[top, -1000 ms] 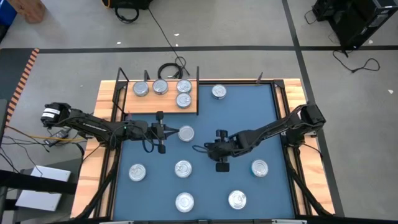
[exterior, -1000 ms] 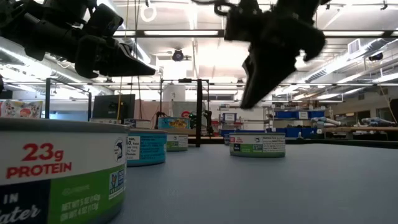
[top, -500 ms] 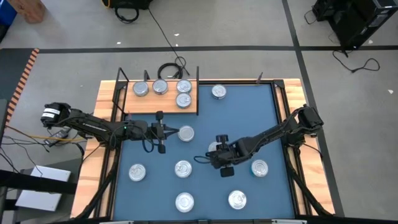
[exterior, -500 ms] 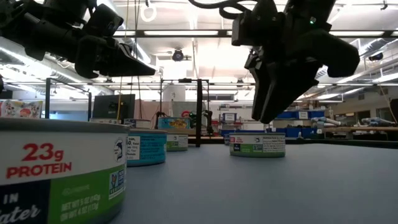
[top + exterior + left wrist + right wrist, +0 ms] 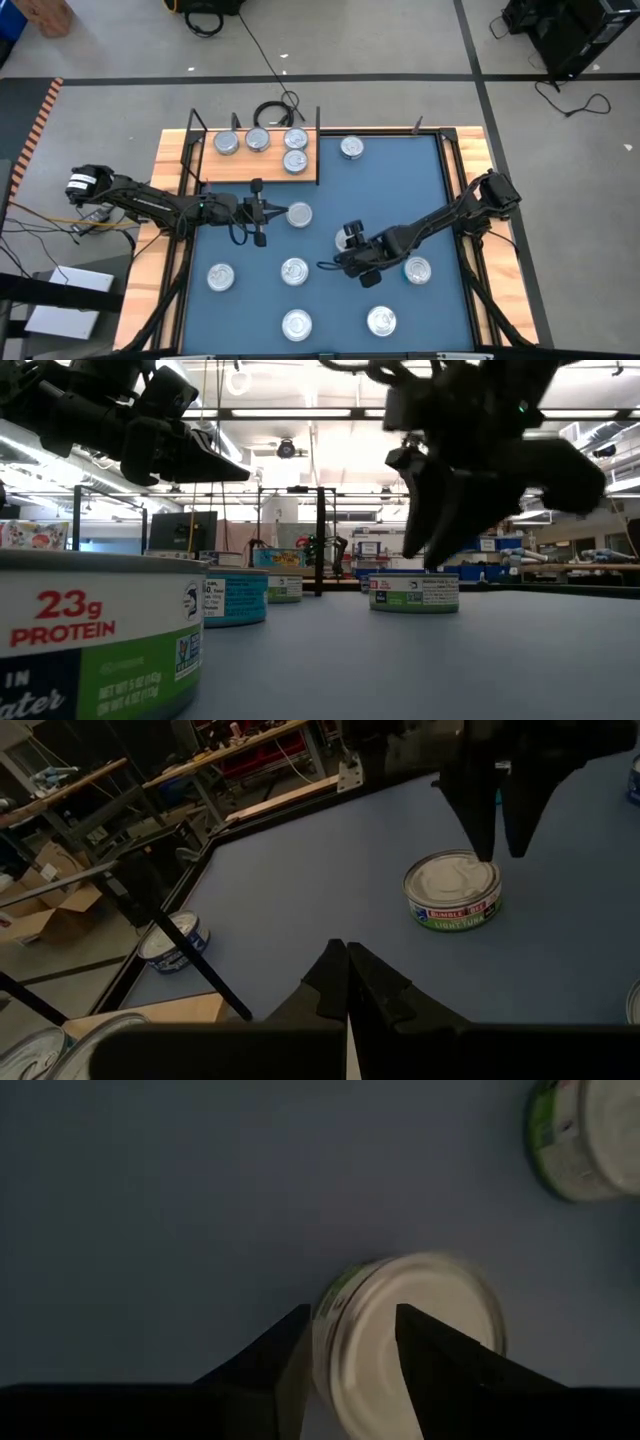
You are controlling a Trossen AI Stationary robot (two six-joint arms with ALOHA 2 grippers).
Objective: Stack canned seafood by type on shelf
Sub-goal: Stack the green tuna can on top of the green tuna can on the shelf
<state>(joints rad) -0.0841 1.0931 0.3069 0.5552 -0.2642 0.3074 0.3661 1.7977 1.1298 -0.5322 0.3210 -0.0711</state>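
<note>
I work in a robotics lab or workshop, not a home: my table (image 5: 172,150) stands on a bare grey floor (image 5: 400,60) marked with dark tape lines, with loose black cables (image 5: 262,60) trailing across it and equipment cases at the edge. Looking level across the blue mat (image 5: 420,660), I see long ceiling strip lights (image 5: 290,413), a monitor (image 5: 183,530), and shelving with blue bins (image 5: 478,544). Past my left wrist there are workbenches (image 5: 230,750) and a cardboard box (image 5: 40,910).

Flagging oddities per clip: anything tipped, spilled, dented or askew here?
Nothing stands out. The tins on the blue mat sit flat and upright, like the four on the shelf. None looks dented or spilled.
</note>
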